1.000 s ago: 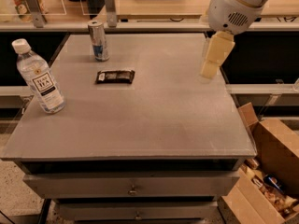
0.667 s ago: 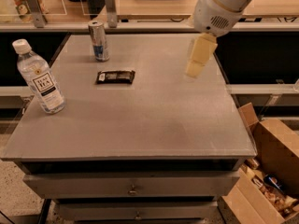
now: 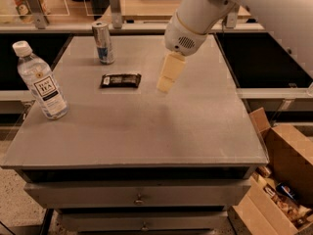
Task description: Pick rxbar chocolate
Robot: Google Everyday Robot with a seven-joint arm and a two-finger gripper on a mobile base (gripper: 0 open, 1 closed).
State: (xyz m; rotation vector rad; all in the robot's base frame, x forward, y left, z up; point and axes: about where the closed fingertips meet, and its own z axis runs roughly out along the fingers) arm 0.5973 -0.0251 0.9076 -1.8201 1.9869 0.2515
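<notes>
gripper [image 3: 165, 82]: just right of rxbar chocolate [image 3: 121, 80]; grip state can't tell
risk: dropping here misses or shoves it

- clear bottle [image 3: 40, 82]: the white label reads "TEA"; the word above it is illegible.
- rxbar chocolate [image 3: 121, 80]: pale wrapper marks, unreadable.
- end effector [image 3: 165, 83]: hangs over the surface [image 3: 195, 131], just right of the rxbar chocolate.

white rounded arm [image 3: 198, 18] ends in cream pincer [image 3: 165, 84].
</notes>
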